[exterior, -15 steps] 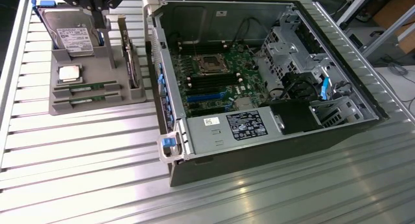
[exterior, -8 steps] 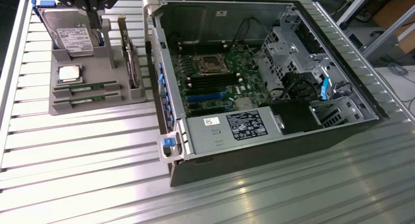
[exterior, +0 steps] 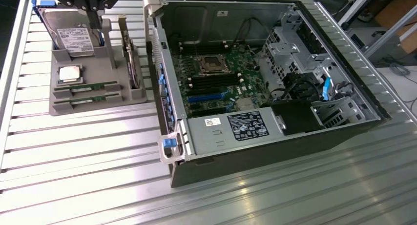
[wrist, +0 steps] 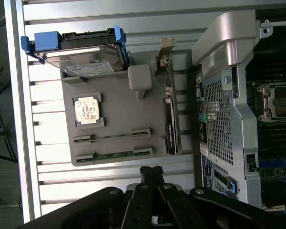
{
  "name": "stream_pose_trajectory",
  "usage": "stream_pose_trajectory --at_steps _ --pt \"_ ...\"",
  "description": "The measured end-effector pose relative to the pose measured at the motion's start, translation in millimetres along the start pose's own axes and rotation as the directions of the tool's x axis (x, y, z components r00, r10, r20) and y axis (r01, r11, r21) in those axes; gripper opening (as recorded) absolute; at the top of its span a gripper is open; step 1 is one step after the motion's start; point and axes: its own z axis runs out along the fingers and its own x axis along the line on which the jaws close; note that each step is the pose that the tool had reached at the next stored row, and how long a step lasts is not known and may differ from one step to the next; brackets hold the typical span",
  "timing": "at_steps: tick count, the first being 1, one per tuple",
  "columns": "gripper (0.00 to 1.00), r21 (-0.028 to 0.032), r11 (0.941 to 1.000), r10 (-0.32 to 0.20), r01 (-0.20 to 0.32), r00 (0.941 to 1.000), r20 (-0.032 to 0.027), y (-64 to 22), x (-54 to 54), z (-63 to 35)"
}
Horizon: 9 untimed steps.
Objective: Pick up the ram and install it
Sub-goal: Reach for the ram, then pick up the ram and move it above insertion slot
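Two ram sticks [exterior: 88, 87] [exterior: 88, 102] lie side by side in slots at the front of a grey holder tray [exterior: 97, 69], on the exterior view's left. The wrist view shows the same two ram sticks [wrist: 112, 136] [wrist: 113, 155] as thin green strips in the holder tray [wrist: 119, 109]. My gripper [exterior: 97, 24] hangs high above the tray's near end, well clear of both sticks. Its black fingertips [wrist: 151, 171] are pressed together and hold nothing.
The tray also carries a silver hard drive [exterior: 73, 37], a square processor chip [exterior: 69, 73] and an upright card [exterior: 132, 64]. To the exterior view's right lies an open computer case [exterior: 260, 73] with its motherboard [exterior: 218, 81] exposed. All rest on a ribbed metal table [exterior: 78, 156].
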Motion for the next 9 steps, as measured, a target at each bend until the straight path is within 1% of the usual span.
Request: stream_pose_trajectory --at_steps 7,9 --pt "0.11 0.0000 1.0000 0.000 0.000 1.0000 -0.0001 0.0 0.0 0.0" --pt "0.11 -0.0002 1.0000 -0.009 0.009 1.0000 -0.0004 0.0 0.0 0.0"
